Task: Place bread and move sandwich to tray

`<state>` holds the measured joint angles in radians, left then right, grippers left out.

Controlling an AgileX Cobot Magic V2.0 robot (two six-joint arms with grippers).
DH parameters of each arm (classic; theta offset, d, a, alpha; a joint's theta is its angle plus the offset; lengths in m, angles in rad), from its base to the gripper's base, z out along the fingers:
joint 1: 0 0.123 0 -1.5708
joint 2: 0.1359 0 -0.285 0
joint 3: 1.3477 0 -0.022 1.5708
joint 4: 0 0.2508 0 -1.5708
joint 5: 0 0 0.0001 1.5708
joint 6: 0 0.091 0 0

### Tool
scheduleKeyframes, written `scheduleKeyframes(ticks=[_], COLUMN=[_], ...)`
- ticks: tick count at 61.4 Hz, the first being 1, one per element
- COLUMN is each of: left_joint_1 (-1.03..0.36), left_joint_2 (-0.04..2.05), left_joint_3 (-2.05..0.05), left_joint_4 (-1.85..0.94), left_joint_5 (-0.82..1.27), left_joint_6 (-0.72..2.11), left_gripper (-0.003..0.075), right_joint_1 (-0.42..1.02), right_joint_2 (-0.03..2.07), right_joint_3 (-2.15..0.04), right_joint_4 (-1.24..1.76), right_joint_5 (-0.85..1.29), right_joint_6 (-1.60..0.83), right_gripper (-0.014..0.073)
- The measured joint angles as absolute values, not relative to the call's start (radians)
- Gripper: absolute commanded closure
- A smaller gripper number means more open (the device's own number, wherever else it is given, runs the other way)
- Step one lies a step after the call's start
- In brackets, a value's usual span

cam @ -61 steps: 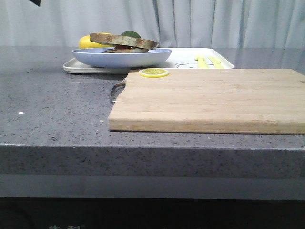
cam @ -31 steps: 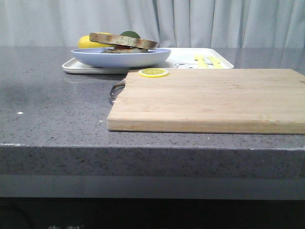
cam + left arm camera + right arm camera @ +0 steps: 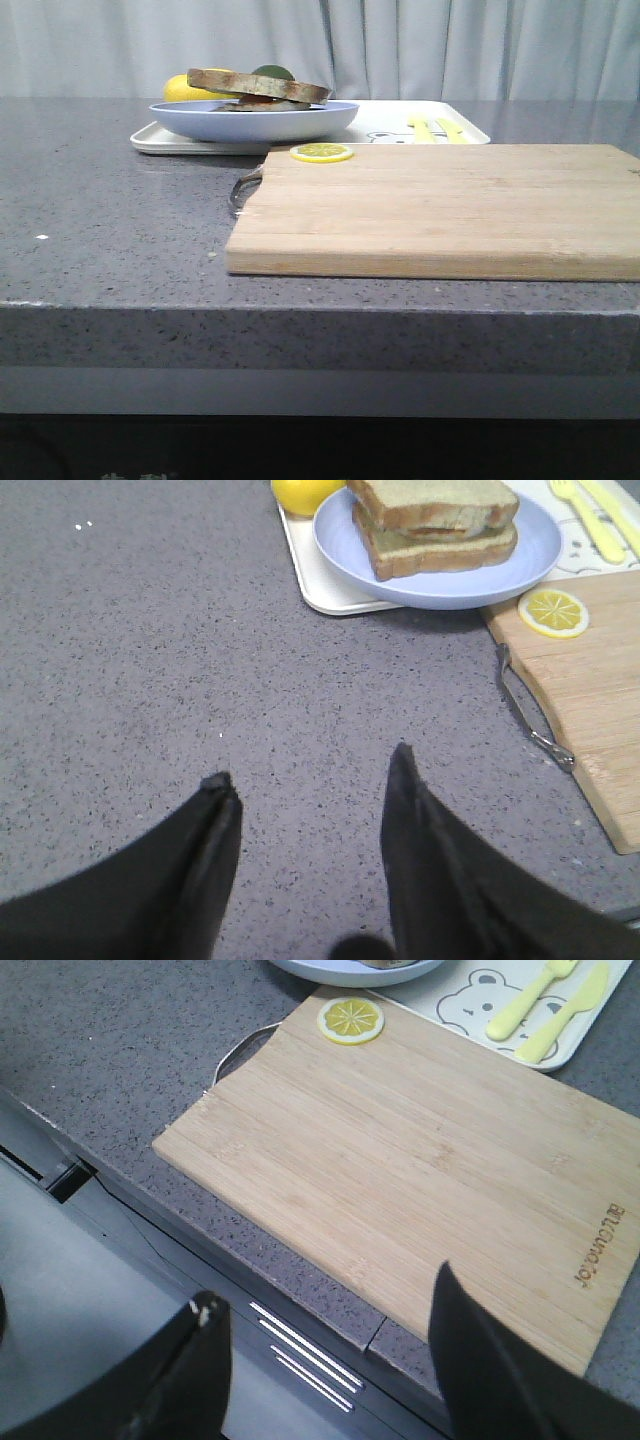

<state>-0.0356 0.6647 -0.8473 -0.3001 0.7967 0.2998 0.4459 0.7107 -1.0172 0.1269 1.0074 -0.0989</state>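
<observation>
The sandwich [image 3: 260, 87] lies on the pale blue plate [image 3: 255, 120], which stands on the left part of the white tray [image 3: 385, 118] at the back. In the left wrist view the sandwich [image 3: 435, 525] is two stacked slices; the thick bread [image 3: 435, 498] lies on top, with a strip of orange between them. My left gripper [image 3: 310, 768] is open and empty over bare grey counter, well short of the plate [image 3: 440, 580]. My right gripper [image 3: 325, 1288] is open and empty above the counter's front edge. Neither gripper shows in the front view.
A wooden cutting board [image 3: 440, 205] with a metal handle [image 3: 530, 715] lies in front of the tray, a lemon slice [image 3: 322, 152] on its far left corner. A whole lemon [image 3: 185, 88] sits behind the plate. Yellow cutlery [image 3: 545, 1000] lies on the tray.
A dark bit of an arm at the top left corner of the front view has left the frame. Plate, sandwich and board have stayed put.
</observation>
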Motion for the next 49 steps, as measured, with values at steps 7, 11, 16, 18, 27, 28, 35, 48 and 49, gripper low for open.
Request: scheduleKeyframes(ticks=[7, 11, 16, 18, 27, 28, 35, 48, 49], left_joint_1=[-0.036, -0.036, -0.036, -0.036, -0.036, -0.036, -0.036, -0.036, -0.036], left_joint_2=[0.564, 0.523, 0.49, 0.482, 0.479, 0.479, 0.479, 0.477, 0.477], left_joint_3=[-0.783, -0.76, -0.742, -0.74, -0.734, -0.733, -0.732, -0.732, -0.732], left_joint_4=[-0.3, -0.3, -0.3, -0.3, -0.3, -0.3, -0.3, -0.3, -0.3], left_joint_5=[0.789, 0.788, 0.786, 0.783, 0.777, 0.777, 0.775, 0.773, 0.773], left_joint_6=[0.282, 0.278, 0.276, 0.276, 0.273, 0.273, 0.271, 0.271, 0.271], left_gripper=[0.0386, 0.0386, 0.0386, 0.0386, 0.0386, 0.0386, 0.0389, 0.0599, 0.0625], right_joint_1=[0.446, 0.446, 0.446, 0.446, 0.446, 0.446, 0.446, 0.446, 0.446], right_joint_2=[0.711, 0.711, 0.711, 0.711, 0.711, 0.711, 0.711, 0.711, 0.711], right_joint_3=[-1.017, -1.017, -1.017, -1.017, -1.017, -1.017, -1.017, -1.017, -1.017], right_joint_4=[0.127, 0.127, 0.127, 0.127, 0.127, 0.127, 0.127, 0.127, 0.127], right_joint_5=[1.007, 1.007, 1.007, 1.007, 0.986, 0.984, 0.98, 0.98, 0.98], right_joint_6=[-0.099, -0.099, -0.099, -0.099, -0.098, -0.098, -0.098, -0.098, -0.098], right_gripper=[0.0137, 0.0137, 0.0137, 0.0137, 0.0137, 0.0137, 0.0138, 0.0361, 0.0403])
